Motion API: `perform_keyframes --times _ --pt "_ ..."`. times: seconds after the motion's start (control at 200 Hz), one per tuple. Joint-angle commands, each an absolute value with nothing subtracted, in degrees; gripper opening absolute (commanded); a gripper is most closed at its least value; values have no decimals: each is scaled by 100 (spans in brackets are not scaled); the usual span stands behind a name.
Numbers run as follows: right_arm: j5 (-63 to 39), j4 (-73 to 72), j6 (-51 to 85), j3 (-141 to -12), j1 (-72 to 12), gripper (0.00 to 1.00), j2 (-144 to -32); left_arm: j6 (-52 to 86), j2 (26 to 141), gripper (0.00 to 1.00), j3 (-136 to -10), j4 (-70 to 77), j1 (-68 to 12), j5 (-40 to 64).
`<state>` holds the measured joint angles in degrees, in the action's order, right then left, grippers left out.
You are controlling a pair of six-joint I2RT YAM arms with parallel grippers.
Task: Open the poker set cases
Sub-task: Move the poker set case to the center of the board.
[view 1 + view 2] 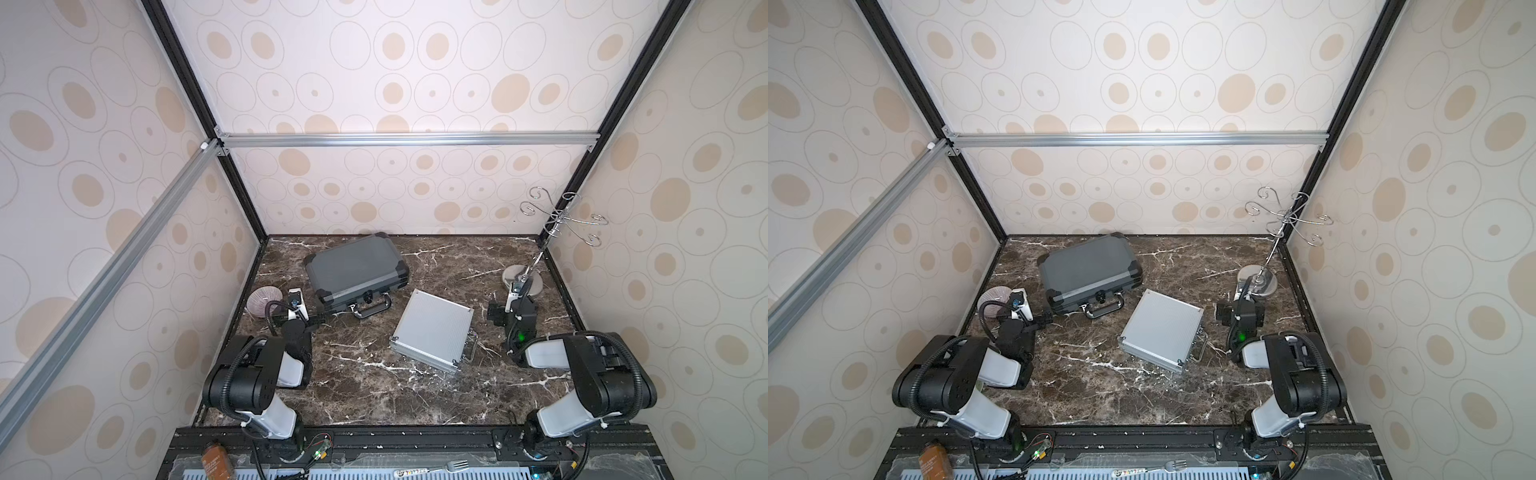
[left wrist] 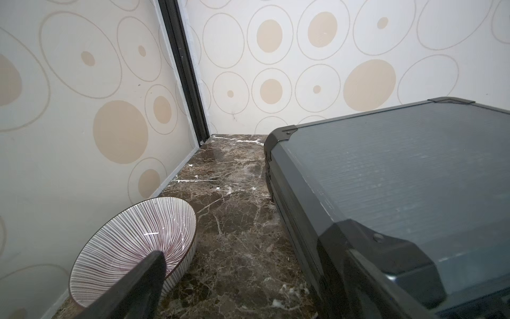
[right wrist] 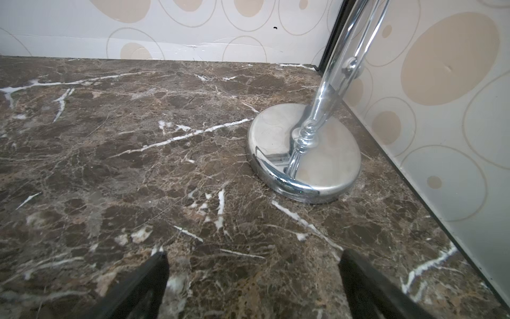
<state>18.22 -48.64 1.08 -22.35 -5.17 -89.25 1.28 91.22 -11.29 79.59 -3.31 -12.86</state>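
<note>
Left wrist view: one finger (image 2: 138, 284) of the left gripper (image 1: 321, 317) shows in front of a striped bowl (image 2: 124, 234). The other finger shows at the lower right, and the jaws read as spread wide with nothing in them, just beside a black corner of the dark case (image 2: 400, 165). The right gripper (image 3: 252, 256) is likewise wide and empty over bare table (image 3: 138, 165), facing a chrome stand (image 3: 317, 154) and well apart from both cases. In both top views the dark case lies shut at upper centre-left of the table, its handle (image 1: 372, 308) toward the arms. The silver case (image 1: 434, 328) lies shut at centre, its handle toward the lower right. Neither is open, so this looks like the approach. I judge the left gripper should work along the dark case's front edge to the catches by the handle, which are too small to make out, and free them. It can then lift the lid's front lip while the right arm steadies the base, since the case may slide.
</note>
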Motion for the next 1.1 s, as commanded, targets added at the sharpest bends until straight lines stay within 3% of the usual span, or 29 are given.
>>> perform_keyframes --times 0.0,0.74,0.84,1.096 --pt "1837 -4853 158 -2295 -504 99 -8858 61 9088 100 -1226 7963 -330 -1117" --pt "1837 -4862 158 -2296 -501 99 -8853 97 9097 100 -1257 7897 -310 -1107" --pt "1838 -4860 152 -2294 -503 99 -8858 306 9089 100 -1147 8092 -304 -1689" --pt "1839 -4864 158 -2296 -504 99 -8859 314 9083 100 -1154 8078 -300 -1705"
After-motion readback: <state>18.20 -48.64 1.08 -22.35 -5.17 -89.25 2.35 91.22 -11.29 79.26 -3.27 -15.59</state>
